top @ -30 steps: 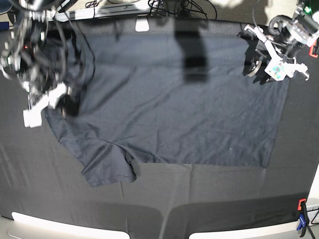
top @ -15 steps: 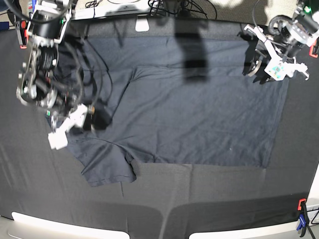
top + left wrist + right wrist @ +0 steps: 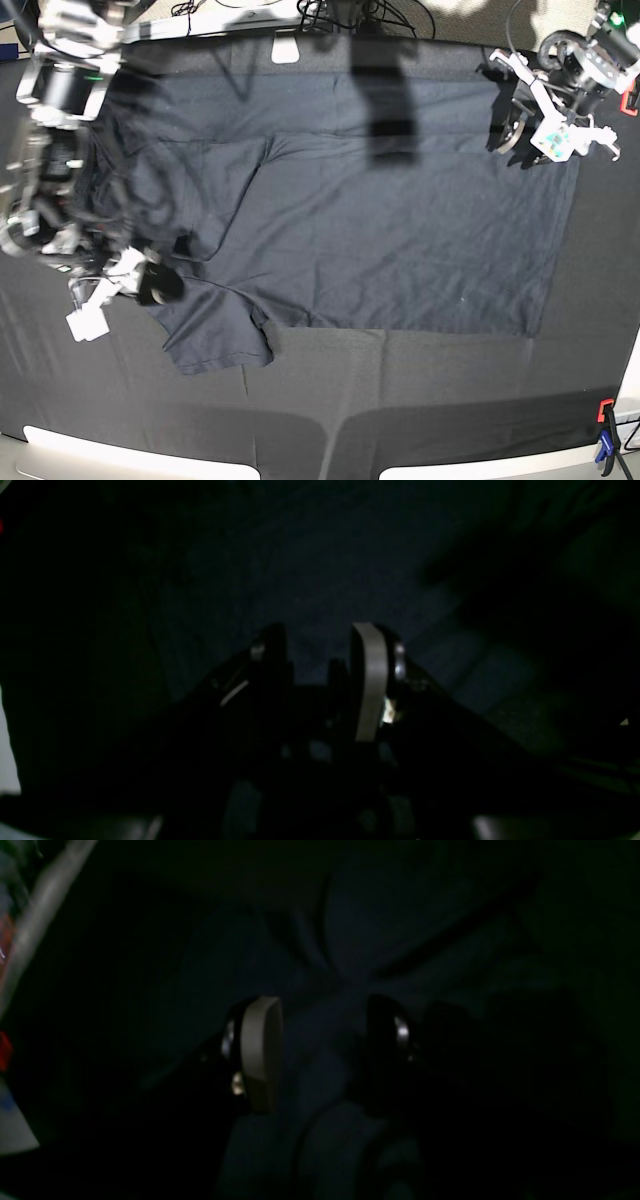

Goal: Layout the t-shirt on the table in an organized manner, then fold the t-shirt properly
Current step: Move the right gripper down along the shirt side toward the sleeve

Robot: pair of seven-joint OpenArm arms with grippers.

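The dark navy t-shirt [image 3: 400,230] lies spread over the black table [image 3: 450,400]. One sleeve [image 3: 215,340] points to the front left, and the shirt's far-left part lies folded over along a slanting crease [image 3: 240,190]. My right gripper [image 3: 122,303] hovers at the shirt's left edge by that sleeve. Its jaws stand open [image 3: 325,1030] over wrinkled cloth, with nothing held. At the shirt's far right corner my left gripper [image 3: 558,148] is open too. In its wrist view [image 3: 320,645] only flat cloth shows between the fingers.
A small white object [image 3: 285,50] and cables [image 3: 340,15] sit at the table's far edge. A red and blue clamp [image 3: 605,430] grips the front right corner, and a red one [image 3: 630,100] the right edge. Pale rims [image 3: 130,460] line the front.
My right arm swung from the far left corner down toward the front sleeve and its jaws opened. The shirt's far-left part now lies folded over. The left arm stayed put.
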